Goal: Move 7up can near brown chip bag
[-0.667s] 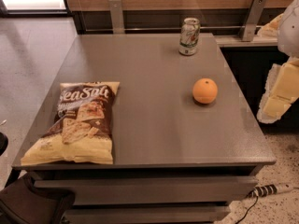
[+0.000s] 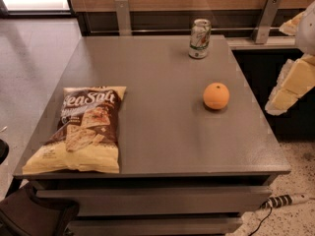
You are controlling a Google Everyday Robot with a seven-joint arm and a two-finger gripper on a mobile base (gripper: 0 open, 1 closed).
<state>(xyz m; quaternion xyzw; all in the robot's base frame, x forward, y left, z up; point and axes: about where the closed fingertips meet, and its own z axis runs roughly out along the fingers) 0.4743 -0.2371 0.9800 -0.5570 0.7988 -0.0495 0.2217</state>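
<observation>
The 7up can (image 2: 200, 38) stands upright near the far edge of the grey table (image 2: 162, 132), right of centre. The brown chip bag (image 2: 81, 129) lies flat at the table's front left, far from the can. My gripper (image 2: 291, 85) shows as pale yellow and white parts at the right edge of the view, off the table's right side. It is level with the orange, well apart from the can, and holds nothing that I can see.
A round orange (image 2: 216, 96) sits on the table's right half, between the can and the front edge. A wooden wall with metal brackets (image 2: 266, 18) runs behind the table. A power strip (image 2: 285, 200) lies on the floor at the lower right.
The gripper at the right edge has shifted slightly. The can, the orange and the chip bag have not moved.
</observation>
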